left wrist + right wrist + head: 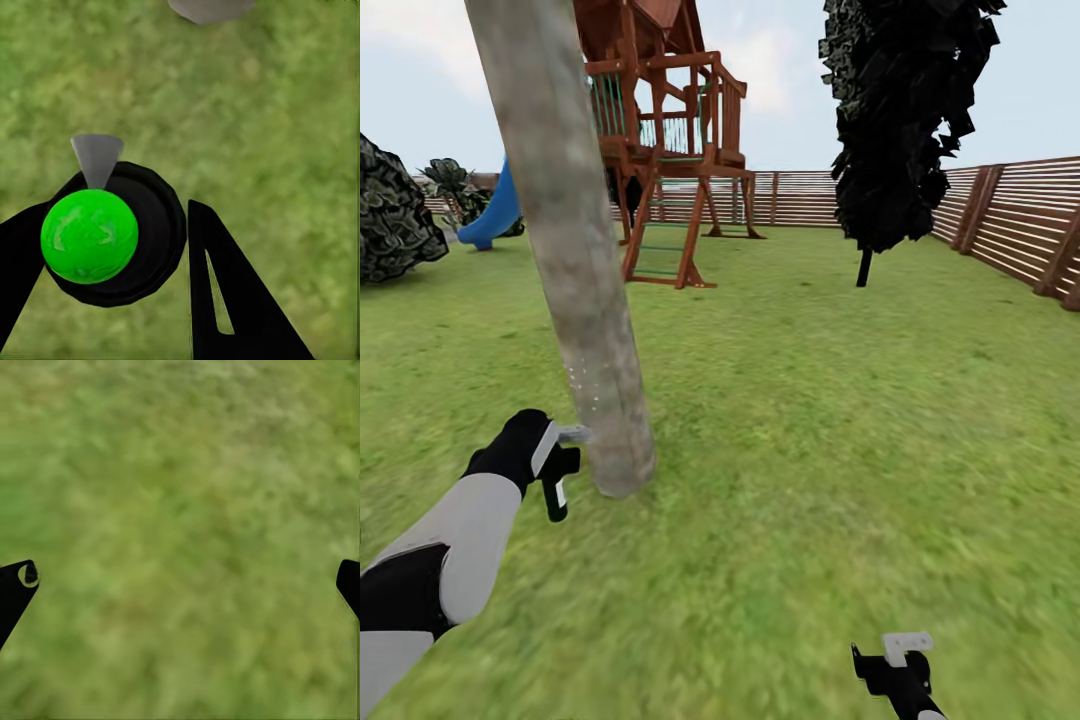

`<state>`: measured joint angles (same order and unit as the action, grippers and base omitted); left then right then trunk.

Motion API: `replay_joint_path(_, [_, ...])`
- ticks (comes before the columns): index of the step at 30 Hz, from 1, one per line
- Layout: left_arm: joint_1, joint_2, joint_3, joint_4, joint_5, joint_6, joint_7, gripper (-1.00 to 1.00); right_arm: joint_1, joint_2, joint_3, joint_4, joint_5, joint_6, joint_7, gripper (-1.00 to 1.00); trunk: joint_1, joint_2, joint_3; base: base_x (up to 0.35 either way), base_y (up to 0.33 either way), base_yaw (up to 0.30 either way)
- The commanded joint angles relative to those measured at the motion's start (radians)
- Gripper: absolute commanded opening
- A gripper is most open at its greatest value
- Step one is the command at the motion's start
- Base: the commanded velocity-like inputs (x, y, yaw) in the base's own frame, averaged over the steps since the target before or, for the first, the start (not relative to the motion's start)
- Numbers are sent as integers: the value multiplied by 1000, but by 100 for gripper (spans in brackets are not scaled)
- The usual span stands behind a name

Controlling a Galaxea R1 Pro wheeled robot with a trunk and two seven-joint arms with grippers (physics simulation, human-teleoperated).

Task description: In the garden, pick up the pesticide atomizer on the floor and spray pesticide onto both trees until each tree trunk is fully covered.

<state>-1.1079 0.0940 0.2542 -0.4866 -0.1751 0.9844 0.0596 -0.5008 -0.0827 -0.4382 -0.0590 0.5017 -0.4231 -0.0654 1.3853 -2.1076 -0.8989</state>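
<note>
Now left gripper clamped on the pesticide atomizer, bottle hanging upright, nozzle aimed at the tree trunk just beside it, faint specks there; right gripper spread wide, low over grass.

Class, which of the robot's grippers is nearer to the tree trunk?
Left. The left gripper, holding the atomizer, is right beside the trunk near its base. The right gripper hangs far off over grass.

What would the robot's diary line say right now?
left gripper: holding pesticide atomizer | nozzle toward tree trunk | right gripper: open above grass
</note>
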Motion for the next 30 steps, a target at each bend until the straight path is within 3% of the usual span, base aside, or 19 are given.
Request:
replay_joint_path(1, [-1, -1, 6, -4, -3, 3, 2, -100, -1, 0, -6, 1, 11, -3, -5, 100, 0, 0, -1, 45, -267, 87])
replay_joint_path(8, [0, -2, 8, -22, -3, 3, 3, -100, -1, -3, -5, 2, 11, -3, -4, 100, 0, 0, -1, 66, -265, 13])
replay_joint_path(24, [1, 0, 7, -41, -4, 6, 5, -100, -1, -3, -5, 1, 11, -3, -4, 100, 0, 0, -1, 237, -175, 0])
replay_joint_path(30, [11, 0, 11, -40, -4, 7, 5, -100, -1, -2, -5, 1, 11, -3, -4, 100, 0, 0, -1, 11, -270, 214])
